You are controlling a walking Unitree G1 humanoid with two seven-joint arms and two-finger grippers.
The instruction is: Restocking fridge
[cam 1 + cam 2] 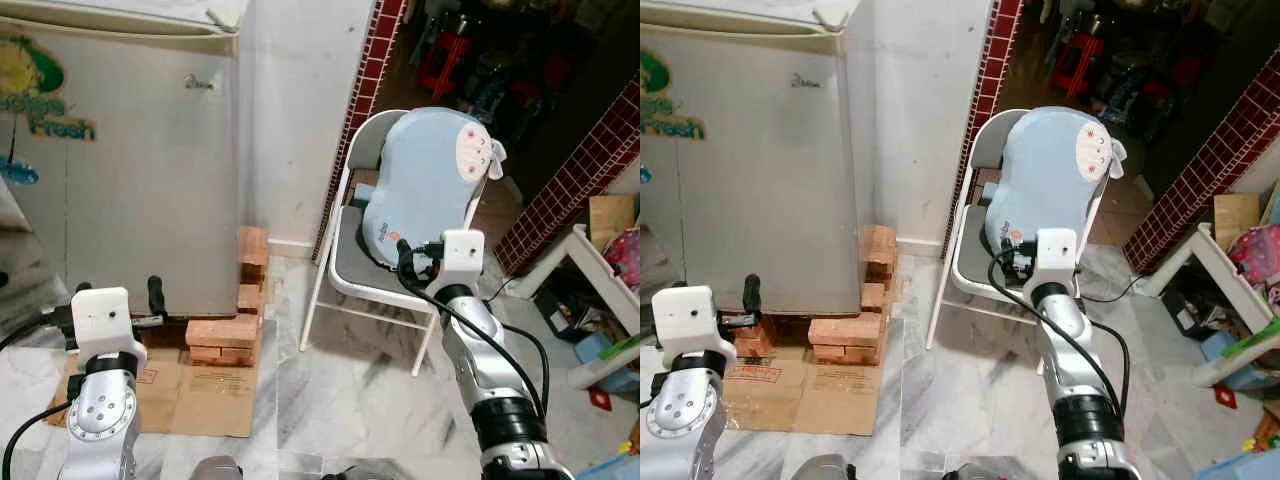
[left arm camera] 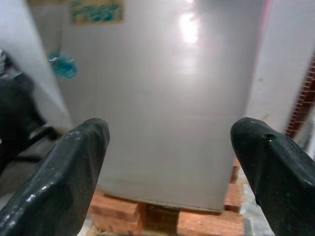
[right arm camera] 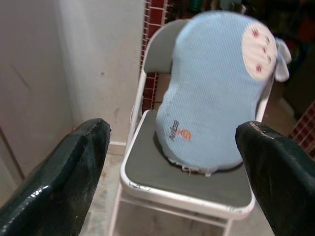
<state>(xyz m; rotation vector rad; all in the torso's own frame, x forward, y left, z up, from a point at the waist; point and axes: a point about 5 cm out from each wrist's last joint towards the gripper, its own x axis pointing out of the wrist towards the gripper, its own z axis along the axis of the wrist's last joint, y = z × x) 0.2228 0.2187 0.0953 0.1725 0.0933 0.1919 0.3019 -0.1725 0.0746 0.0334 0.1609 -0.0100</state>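
Our left claw point(image 2: 170, 162) is spread wide, its two black fingers point(image 2: 64, 177) well apart with nothing between them. Straight ahead of it, at twelve o'clock, stands the fridge point(image 1: 120, 170), its grey door closed. The fridge rests on stacks of red bricks point(image 1: 225, 340), and a flattened sheet of cardboard point(image 1: 190, 395) lies on the marble floor point(image 1: 350, 390) in front of the bricks. In the head view the left claw sits low at about eight o'clock, close to the fridge's bottom edge.

Our right claw point(image 3: 172, 162) is also spread wide, holding nothing. Dead ahead of it is a white folding chair point(image 1: 345, 180) with a grey seat, and a pale blue cushion point(image 1: 425, 185) leans upright on the seat against the chair back. In the head view the right arm reaches up from about five o'clock toward the chair, near its front edge.

The chair stands at about one o'clock from us, to the right of the fridge, with a white wall point(image 1: 290, 110) between them. Beyond the chair, a strip of dark red tiles point(image 1: 365, 95) edges a doorway. At three o'clock a white rack point(image 1: 600, 290) holds a jumble of items.
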